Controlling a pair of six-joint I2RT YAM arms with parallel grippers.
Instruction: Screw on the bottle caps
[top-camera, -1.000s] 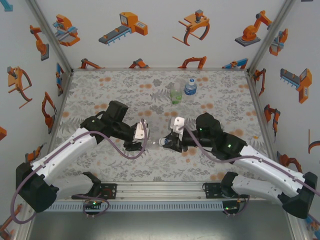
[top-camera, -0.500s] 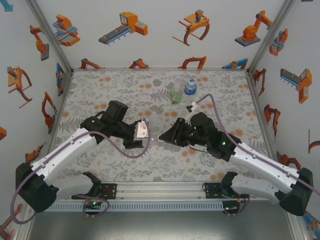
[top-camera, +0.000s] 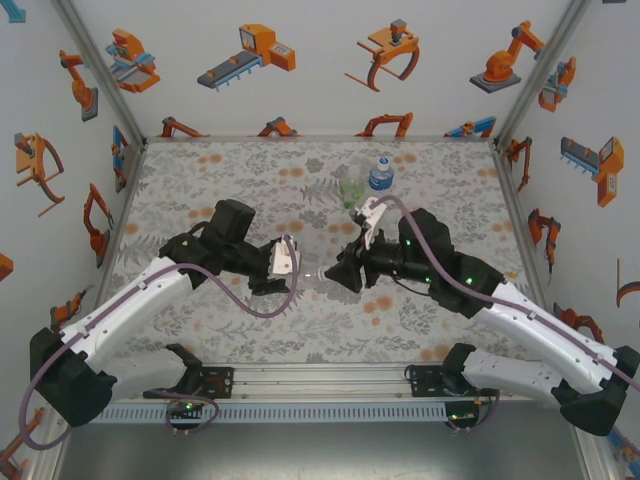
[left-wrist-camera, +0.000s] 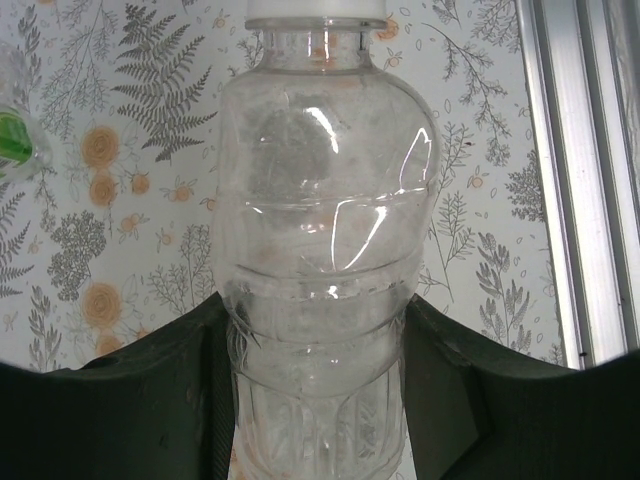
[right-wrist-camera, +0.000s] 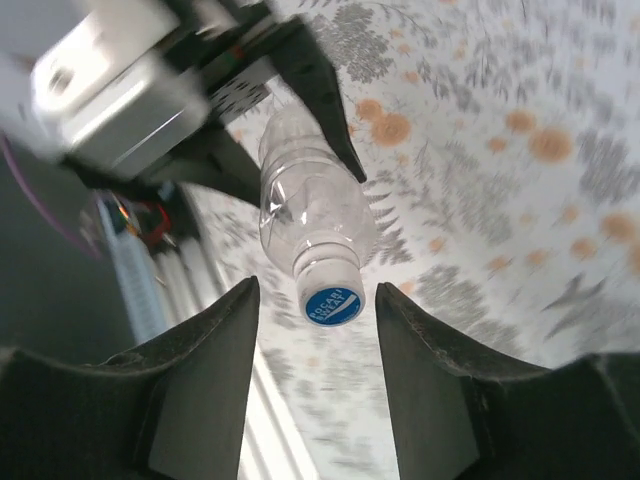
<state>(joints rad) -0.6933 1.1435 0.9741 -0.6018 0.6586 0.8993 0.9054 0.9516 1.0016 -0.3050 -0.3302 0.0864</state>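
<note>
My left gripper (left-wrist-camera: 318, 330) is shut on the lower body of the plain clear bottle (left-wrist-camera: 320, 220) and holds it off the table, lying roughly level. Its neck, with a white cap (left-wrist-camera: 315, 12) on it, points at the right arm. In the right wrist view that cap (right-wrist-camera: 330, 290), with a blue printed top, sits on the bottle (right-wrist-camera: 305, 210) between the fingers of my right gripper (right-wrist-camera: 318, 300). Those fingers stand open, with a gap on each side of the cap. From above, both grippers meet at mid-table around the bottle (top-camera: 312, 277). The green-label bottle (top-camera: 351, 188) and the blue-label bottle (top-camera: 380, 174) stand at the back.
The floral tabletop (top-camera: 220, 180) has free room on the left and at the front. An aluminium rail (top-camera: 320, 385) runs along the near edge. White walls with orange robot prints enclose the table on three sides.
My right gripper has turned at the wrist and opened, letting go of the cap. The left arm and the bottle it holds have stayed put.
</note>
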